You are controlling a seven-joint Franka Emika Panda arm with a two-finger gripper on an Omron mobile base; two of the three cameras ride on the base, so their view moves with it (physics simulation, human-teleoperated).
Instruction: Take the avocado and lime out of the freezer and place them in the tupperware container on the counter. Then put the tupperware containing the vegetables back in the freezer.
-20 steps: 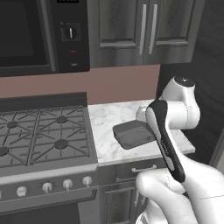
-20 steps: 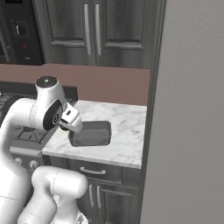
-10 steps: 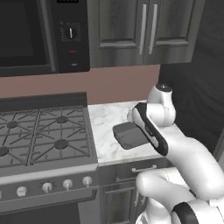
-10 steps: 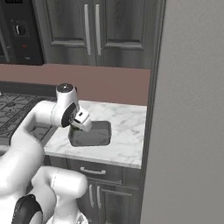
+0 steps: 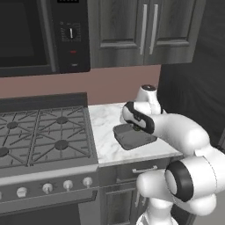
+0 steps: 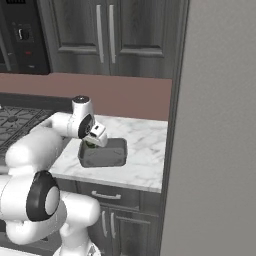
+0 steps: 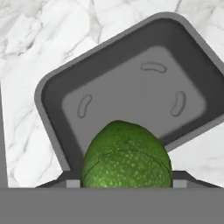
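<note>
Stove (image 5: 39, 136) at 9 o'clock in the left base view: black, with cast grates and a row of pale knobs. Counter (image 5: 103, 127) beside it: white marble with faint grey veins, over dark drawers. Tupperware container (image 5: 134, 137) rests on the counter at centre: shallow, dark grey, matte, rounded corners, thin rim, its floor bare in the hand view (image 7: 131, 94). Marble shows on all sides of the tub. Gripper (image 6: 90, 145) hangs over the tub's far-left corner. Avocado (image 7: 127, 155), at 6 o'clock in the hand view, is rounded, green and finely speckled, sitting at the fingertips above the tub's rim. Fingers are closed on the fruit, about its width apart; the tips show at either side. Freezer (image 6: 215, 130) stands at 3 o'clock in the right base view as a flat matte grey wall touching the counter's end. Dark wood-grain cabinets (image 6: 105, 35) hang at 12 o'clock.
</note>
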